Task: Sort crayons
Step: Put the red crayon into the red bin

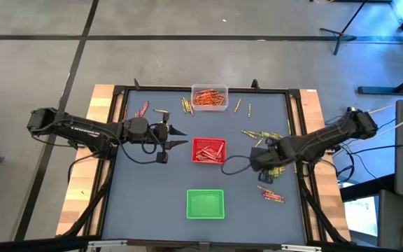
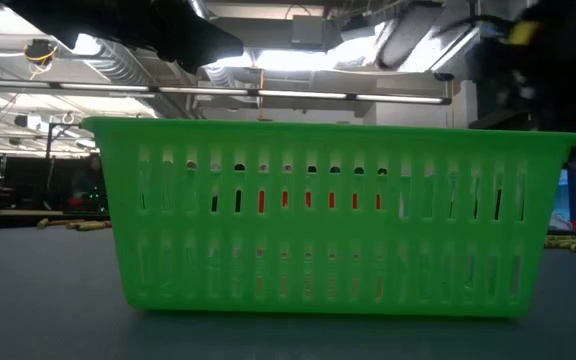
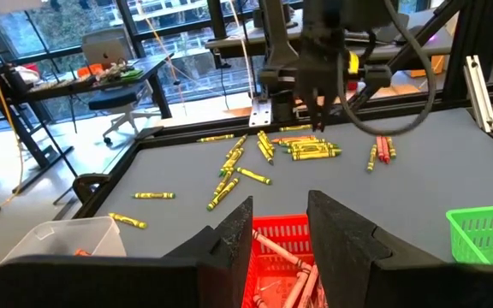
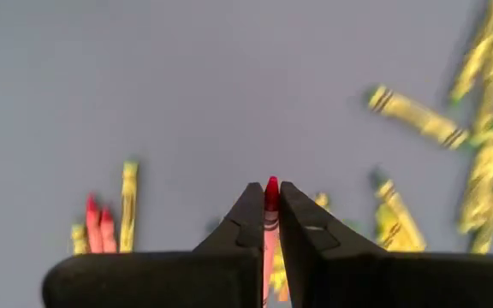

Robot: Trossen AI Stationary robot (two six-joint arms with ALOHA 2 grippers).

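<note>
My right gripper (image 4: 271, 195) hangs over the table's right part (image 1: 257, 159), shut on a red crayon (image 4: 270, 224). Below it, yellow-green crayons (image 4: 413, 115) and two red crayons (image 4: 99, 231) lie loose on the grey table. More yellow-green crayons (image 1: 264, 134) lie scattered right of the red tray (image 1: 208, 150), which holds red crayons. My left gripper (image 1: 180, 137) stands open at the red tray's left side (image 3: 279, 210), nothing between its fingers. The clear tray (image 1: 209, 97) at the far edge holds orange crayons. The green tray (image 1: 206, 204) sits near the front. My right gripper pinches the red crayon between its two fingers, coming from above and pointing down. The crayon lies along the fingers, its pointed tip (image 4: 271, 185) sticking out just past the fingertips. It is lifted clear of the table.
Loose crayons also lie at the far left (image 1: 143, 109), beside the clear tray (image 1: 186, 105) and at the near right (image 1: 271, 196). A black frame (image 1: 296, 126) borders the table. In the low view the green tray (image 2: 338, 215) blocks most of the table behind it.
</note>
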